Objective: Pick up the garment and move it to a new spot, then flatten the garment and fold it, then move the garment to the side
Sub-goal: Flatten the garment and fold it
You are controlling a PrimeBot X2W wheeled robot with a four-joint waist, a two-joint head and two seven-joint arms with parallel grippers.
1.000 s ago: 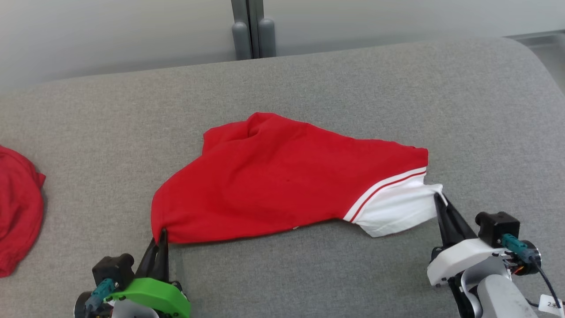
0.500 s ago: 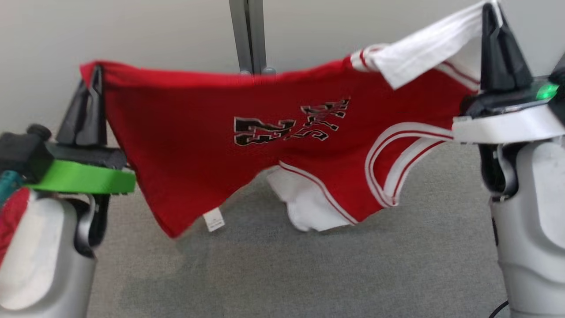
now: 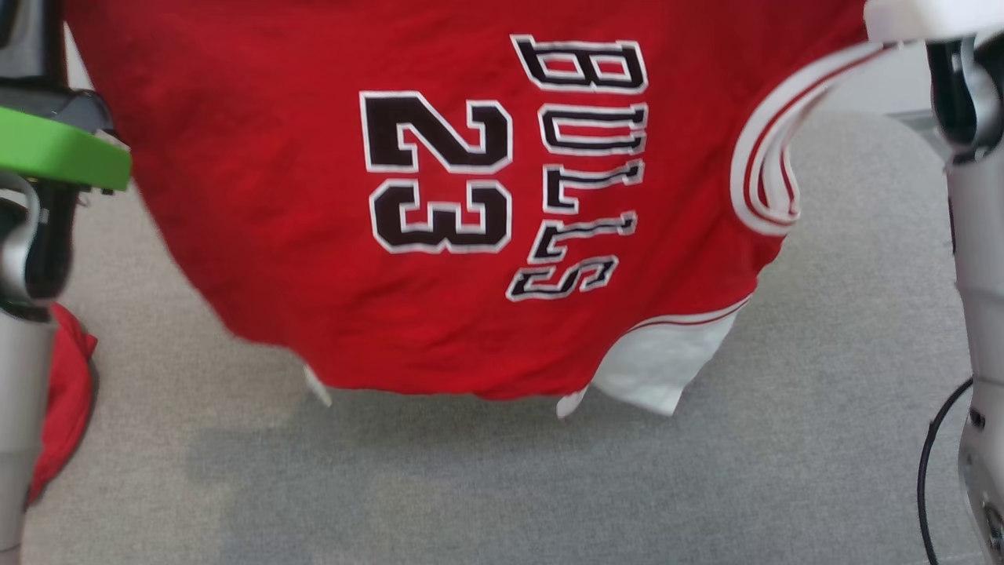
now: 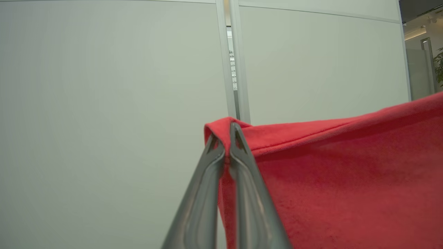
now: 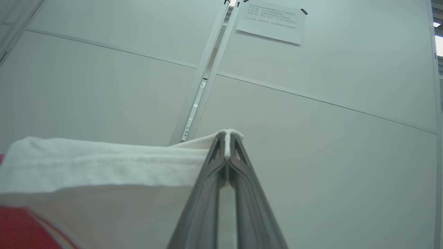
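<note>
Head view: jersey (image 3: 298,259) hung in the air above grey cushion (image 3: 486,486), stretched between both arms.
Grips: left gripper (image 4: 225,133) pinched shut on red hem corner; right gripper (image 5: 227,135) pinched shut on white trim; advisable to hold corners level and taut, lower hanging edge first onto bare cushion, well apart from red cloth (image 3: 67,408) at left.

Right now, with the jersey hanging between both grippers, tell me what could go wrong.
1. The left gripper pinches only a red corner and the right gripper only a white edge, both at the tips; a tug could pull the jersey free.
2. Its bottom edge hangs uneven, white panel lowest, so it may land bunched on the grey surface.
3. Another red garment lies at the left; setting down there risks overlap.
</note>
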